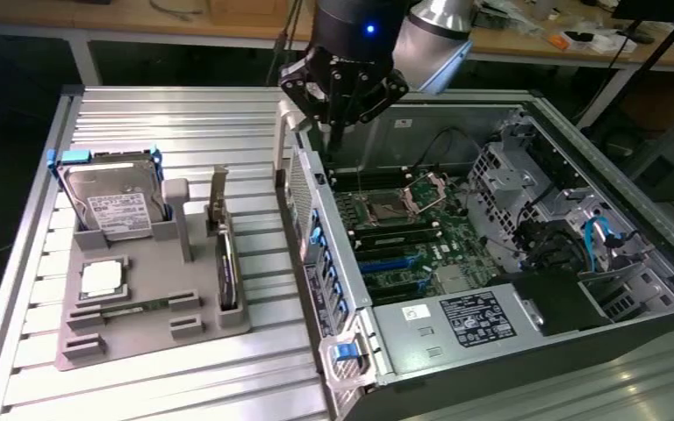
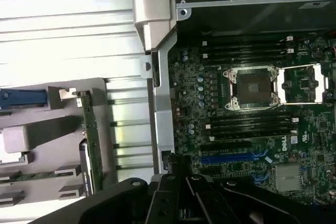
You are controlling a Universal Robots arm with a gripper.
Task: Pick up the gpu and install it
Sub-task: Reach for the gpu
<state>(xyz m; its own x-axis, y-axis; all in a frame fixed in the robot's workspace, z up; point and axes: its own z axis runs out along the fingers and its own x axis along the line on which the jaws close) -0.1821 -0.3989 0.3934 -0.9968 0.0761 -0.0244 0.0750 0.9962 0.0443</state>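
Note:
The gpu (image 1: pixel 227 263) stands edge-on in a slot of the grey holder (image 1: pixel 197 326) on the exterior view's left, its silvery bracket (image 1: pixel 218 195) rising at the far end. In the wrist view the gpu (image 2: pixel 92 145) is a thin green-edged blade beside the case wall. My gripper (image 1: pixel 326 139) hangs over the far left corner of the open computer case (image 1: pixel 548 316), shut and holding nothing, well apart from the gpu. In the wrist view the gripper (image 2: pixel 176 165) sits above the case's edge, near the blue expansion slot (image 2: pixel 231 157) of the motherboard (image 2: pixel 210 103).
The holder also carries a silver hard drive (image 1: pixel 115 206) with blue rails and a small square processor chip (image 1: pixel 101 278). Inside the case are the open processor socket (image 2: pixel 255 87), memory slots, cables and a drive cage (image 1: pixel 525 175). A slatted metal table (image 1: pixel 173 114) lies underneath.

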